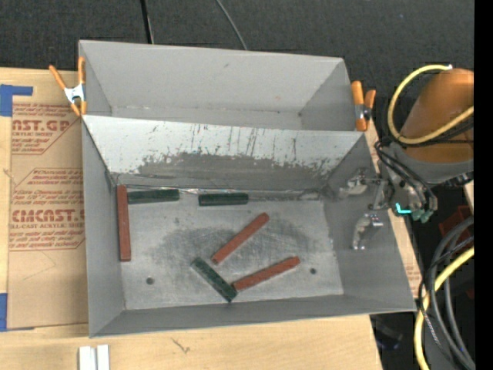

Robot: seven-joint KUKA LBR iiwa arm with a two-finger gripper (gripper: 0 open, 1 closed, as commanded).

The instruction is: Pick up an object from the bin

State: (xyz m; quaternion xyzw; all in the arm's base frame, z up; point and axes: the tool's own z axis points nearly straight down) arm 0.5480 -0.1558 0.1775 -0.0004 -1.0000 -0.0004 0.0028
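The claw [368, 211] hangs above the bin's [231, 91] right slope, its opening impossible to tell, well apart from the nearest red stick [266, 274], likely not yet committed.

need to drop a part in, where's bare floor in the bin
Bare: right side of the floor near the gripper, and front left between the left-wall red stick and the three central sticks. Crowded: centre, where those cluster.

A: Wrist cover?
B: Rounded orange shell [447, 102], with a yellow cable [393, 114] looped round it.
A: Beneath?
B: Black housing [420, 177], a small cyan light [401, 209], a silver metal tool [362, 233]. Black and yellow cables [451, 280] bundled lower down.
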